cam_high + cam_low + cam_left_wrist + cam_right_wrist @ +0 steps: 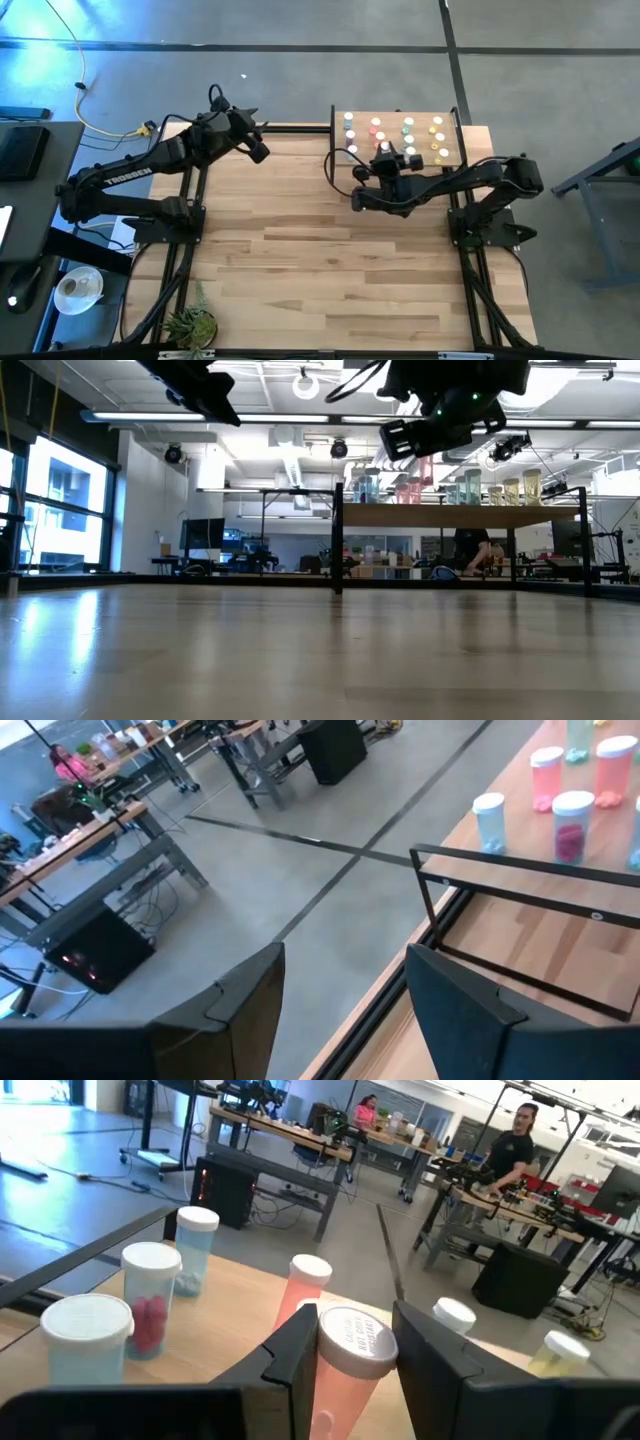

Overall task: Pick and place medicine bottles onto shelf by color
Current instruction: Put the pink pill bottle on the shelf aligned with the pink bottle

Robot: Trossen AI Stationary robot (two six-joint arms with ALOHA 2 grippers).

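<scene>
The small pink-bodied medicine bottle with a white cap [352, 1350] sits clamped between the right gripper [350, 1345] fingers, over the raised light-wood shelf with black frame posts [452, 115], among bottles already standing in colour groups. This looks like the placing step; whether its base touches the panel is unclear. Next: lower beside the other pinks, release, lift clear. The left gripper [345, 995] hangs open near the table's far left edge.
</scene>
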